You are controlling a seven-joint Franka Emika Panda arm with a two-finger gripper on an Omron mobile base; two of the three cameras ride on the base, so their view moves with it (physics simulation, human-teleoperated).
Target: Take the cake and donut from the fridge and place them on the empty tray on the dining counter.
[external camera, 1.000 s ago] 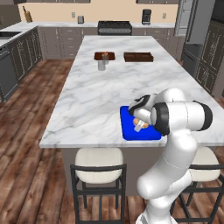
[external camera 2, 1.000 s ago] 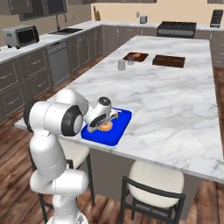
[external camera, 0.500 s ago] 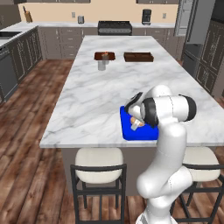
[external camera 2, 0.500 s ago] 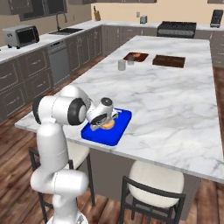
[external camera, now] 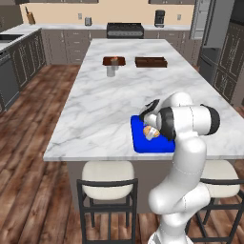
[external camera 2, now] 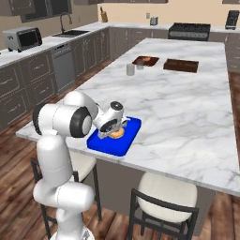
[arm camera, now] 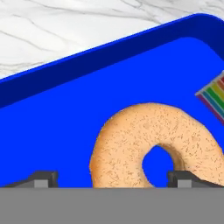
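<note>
The orange-tan donut [arm camera: 148,144] lies flat on the blue tray [arm camera: 65,109], and my open gripper [arm camera: 113,179] hovers just above it, fingertips wide apart on either side. A rainbow edge of the cake [arm camera: 215,97] shows at the tray's right side in the hand view. In the left base view the gripper [external camera: 148,125] hangs over the donut [external camera: 151,133] and the tray [external camera: 141,144], near the front edge of the dining counter [external camera: 105,105]. From the right base view I see the gripper [external camera 2: 114,127] close over the donut [external camera 2: 117,134] on the tray [external camera 2: 112,146].
Two dark brown trays [external camera: 114,60] [external camera: 150,62] and a grey cup [external camera: 111,70] stand at the counter's far end. Stools [external camera: 107,174] sit below the front edge. The grey fridge [external camera: 214,43] stands at the back right.
The jaws have opened wide and let go of the donut, which now rests on the blue tray. The arm has shifted slightly over the tray.
</note>
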